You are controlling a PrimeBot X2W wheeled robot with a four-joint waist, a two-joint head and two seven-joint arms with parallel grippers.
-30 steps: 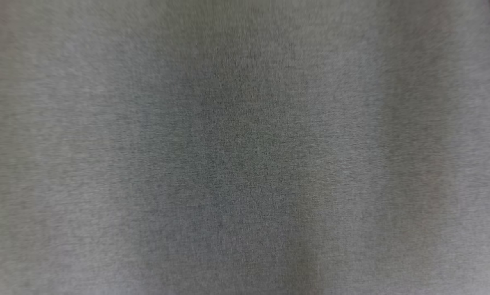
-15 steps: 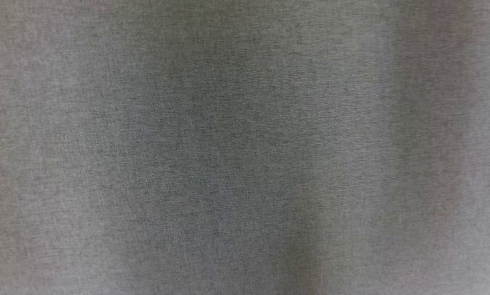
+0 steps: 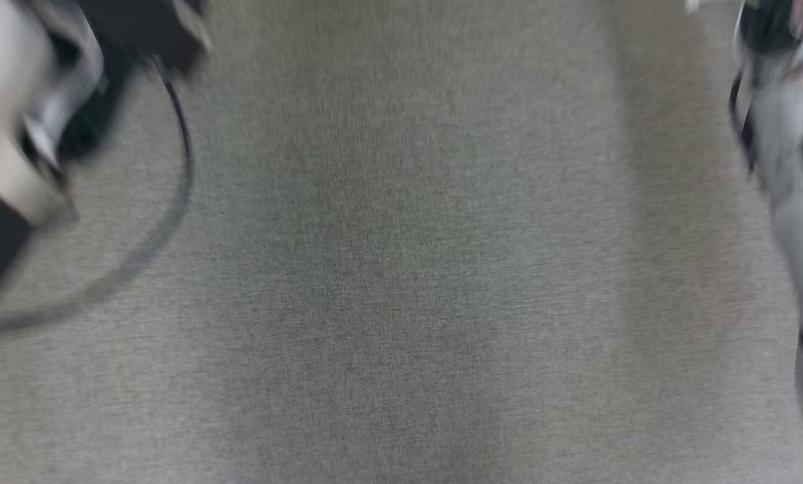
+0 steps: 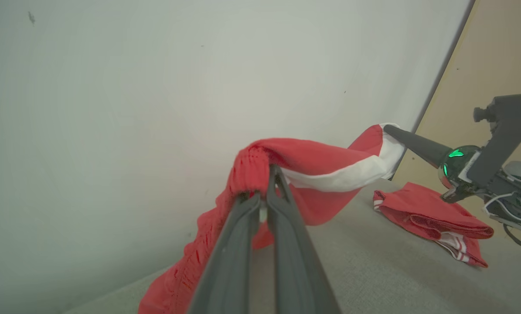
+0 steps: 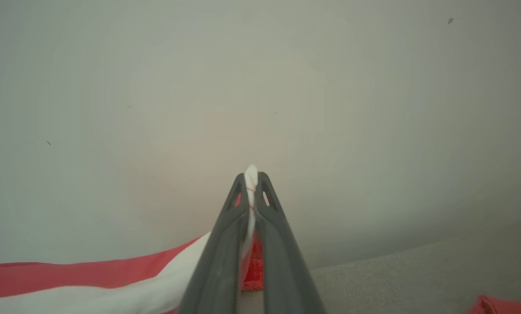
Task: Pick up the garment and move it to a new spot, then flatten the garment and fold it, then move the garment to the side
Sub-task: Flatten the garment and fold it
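Observation:
The garment [image 4: 325,163] is red with a white band, stretched in the air between my two grippers in front of a pale wall. In the left wrist view my left gripper [image 4: 263,185] is shut on its red gathered edge, and its lower part hangs down to the grey surface. My right gripper [image 4: 400,133] pinches the white-banded corner at the far end. In the right wrist view, my right gripper [image 5: 251,176] is shut on the white edge, and the garment [image 5: 90,283] trails off to the lower left.
A second red garment [image 4: 430,222] lies folded on the grey fabric surface [image 4: 373,279] under my right arm. The blurred head view shows the grey surface [image 3: 401,269], my pale left forearm [image 3: 11,134] with a black cable [image 3: 179,188], and my right forearm [image 3: 794,188].
The head view has shifted. Both forearms now show at its upper corners, where earlier only grey surface and a red scrap at the top right were seen.

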